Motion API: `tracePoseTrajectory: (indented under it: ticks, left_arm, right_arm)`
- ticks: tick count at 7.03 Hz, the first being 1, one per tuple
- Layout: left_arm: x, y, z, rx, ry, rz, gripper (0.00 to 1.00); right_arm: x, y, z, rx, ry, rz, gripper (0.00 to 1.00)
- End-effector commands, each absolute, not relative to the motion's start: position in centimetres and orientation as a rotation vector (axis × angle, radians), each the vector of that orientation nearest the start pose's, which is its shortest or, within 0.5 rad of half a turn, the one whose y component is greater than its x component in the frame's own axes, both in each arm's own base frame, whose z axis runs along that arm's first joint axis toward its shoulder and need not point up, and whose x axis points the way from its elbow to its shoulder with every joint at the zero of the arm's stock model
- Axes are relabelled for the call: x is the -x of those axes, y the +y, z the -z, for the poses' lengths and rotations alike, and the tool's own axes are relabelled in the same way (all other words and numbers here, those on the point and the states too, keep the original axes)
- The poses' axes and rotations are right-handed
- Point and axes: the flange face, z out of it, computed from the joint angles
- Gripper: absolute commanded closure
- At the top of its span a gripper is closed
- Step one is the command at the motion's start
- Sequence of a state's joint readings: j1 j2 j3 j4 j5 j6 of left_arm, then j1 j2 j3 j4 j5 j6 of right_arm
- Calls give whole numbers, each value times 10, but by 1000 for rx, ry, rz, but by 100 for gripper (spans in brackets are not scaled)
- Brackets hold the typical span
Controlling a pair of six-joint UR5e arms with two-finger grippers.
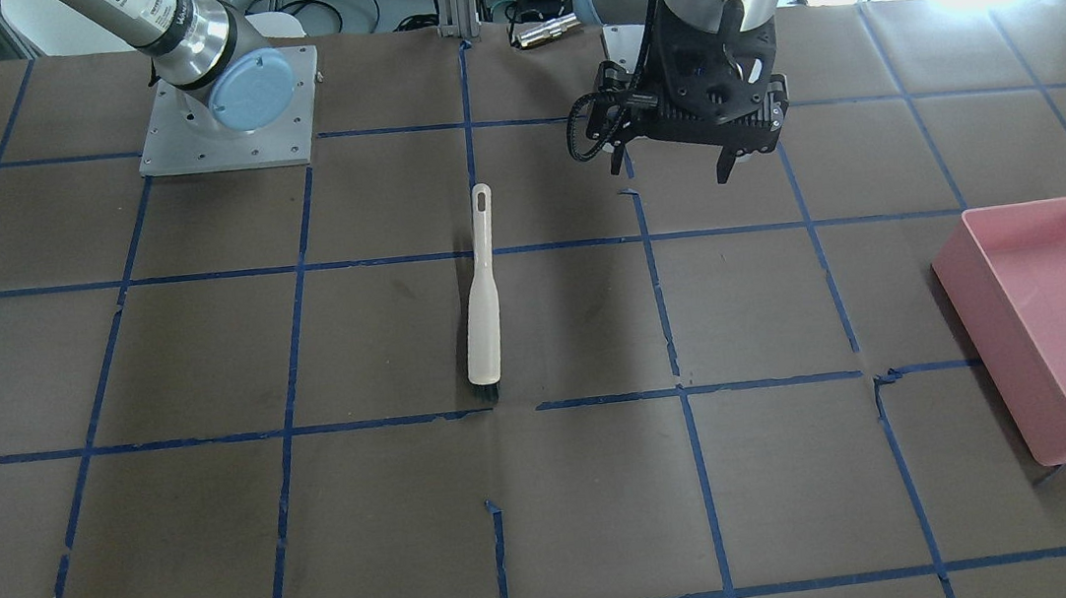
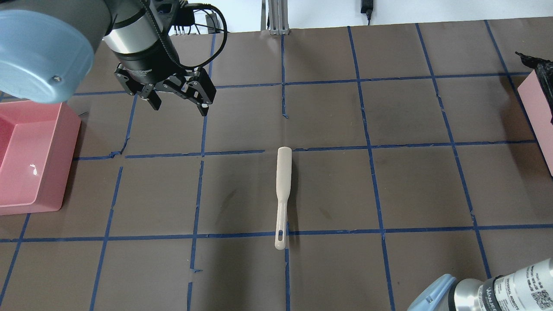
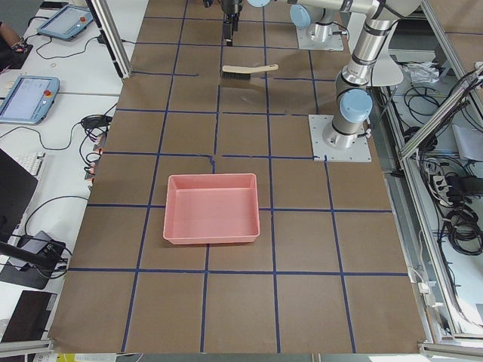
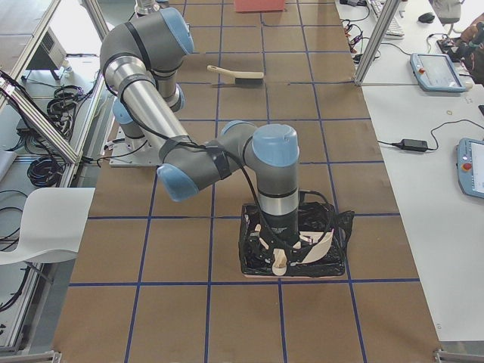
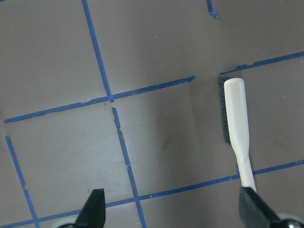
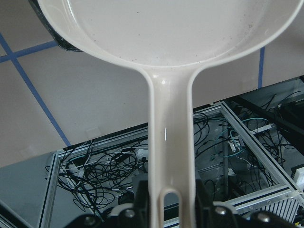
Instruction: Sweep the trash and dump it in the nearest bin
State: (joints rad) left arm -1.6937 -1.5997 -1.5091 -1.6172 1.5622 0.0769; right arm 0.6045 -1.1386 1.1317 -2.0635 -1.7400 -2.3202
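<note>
Dustpan (image 6: pixel 167 118) handle, bottom centre, sits clamped in the right tool (image 6: pixel 170 195); left tool (image 2: pixel 179 108), upper left, gapes over the surface (image 2: pixel 389 172).

I see the cream brush (image 1: pixel 480 295) lying flat mid-frame (dark bristles at its lower end), the pink bin (image 1: pixel 1003 339) at the right edge, and the cream dustpan (image 6: pixel 171 52) across the right wrist view's top.

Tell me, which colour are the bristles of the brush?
The bristles are black, on a cream brush; the left wrist view shows them best.
</note>
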Motion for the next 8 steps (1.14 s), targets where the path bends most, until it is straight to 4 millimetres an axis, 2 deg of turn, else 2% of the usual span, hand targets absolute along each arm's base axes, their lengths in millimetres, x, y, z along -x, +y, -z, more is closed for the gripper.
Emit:
tracePoseTrajectory:
  ticks: [1,2,3,5,6,7,8]
  left_arm:
    - [182,-481,-508,-282,3126,7,0]
    - [181,-479,-509,-280,3117,12,0]
    - [180,-478,-510,-285,3115,12,0]
    - [176,-477,-514,-278,3089,27,0]
    - [168,-482,-518,-239,3109,45,0]
    - [158,-484,-519,-212,3108,43,0]
    - [158,-480,-517,-217,3109,21,0]
  right_arm:
    - [463,-492,-552,2052,2920,-274,100]
    - [434,-497,-562,1964,2934,-72,100]
    - [405,-494,-563,1830,2927,-5,100]
    - [329,-512,-525,1616,2926,108,100]
    - [292,-521,-515,1503,2951,128,100]
    - [261,-536,-495,1392,2961,125,100]
    - [226,-550,-483,1236,2996,125,100]
